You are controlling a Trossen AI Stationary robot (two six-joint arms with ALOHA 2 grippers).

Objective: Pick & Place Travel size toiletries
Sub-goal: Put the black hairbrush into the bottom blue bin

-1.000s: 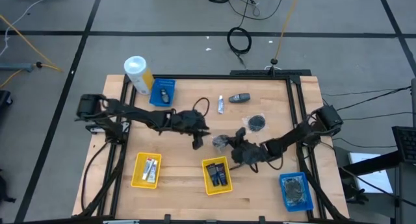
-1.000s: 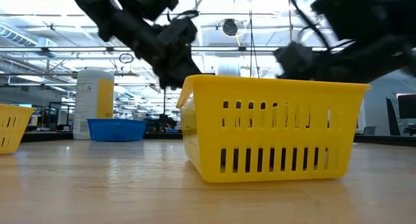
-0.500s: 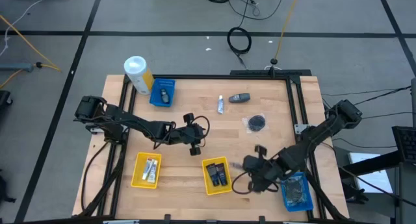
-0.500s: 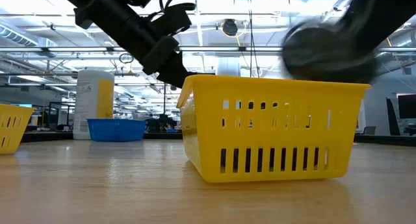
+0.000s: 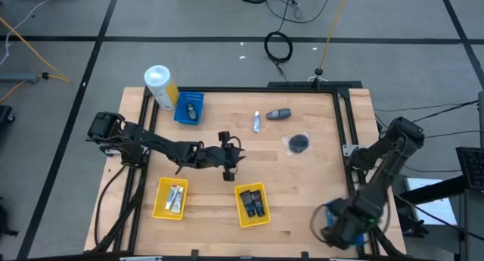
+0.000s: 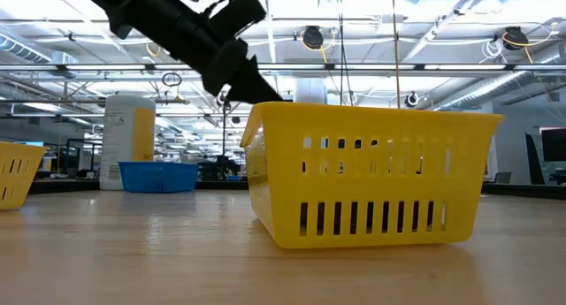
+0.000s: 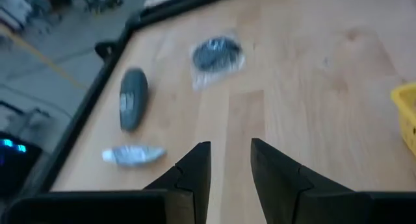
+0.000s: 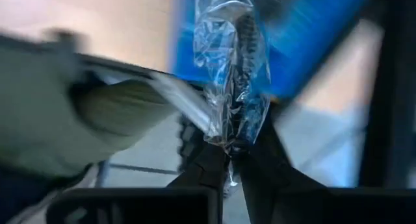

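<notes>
On the far middle of the table lie a dark bottle, a white tube and a grey clear-wrapped packet; the left wrist view shows that bottle, tube and packet too. My left gripper hovers open over the table's middle, with nothing between its fingers. My right gripper is over the blue tray at the near right corner, shut on another clear-wrapped packet. My right gripper pinches the packet's clear wrap by one end between its two fingertips. The rest of the packet sticks out beyond the fingertips, with the blue tray behind it. It touches nothing else that I can see.
A white-and-yellow canister and a blue tray holding a dark bottle stand far left. Two yellow trays near the front edge hold two tubes and dark bottles. The black frame rail runs along the right side.
My right gripper has taken the packet from the table's middle, risen, rolled about and swung fast toward the near right corner, ending over the blue tray. My left gripper has rolled and risen slightly.
</notes>
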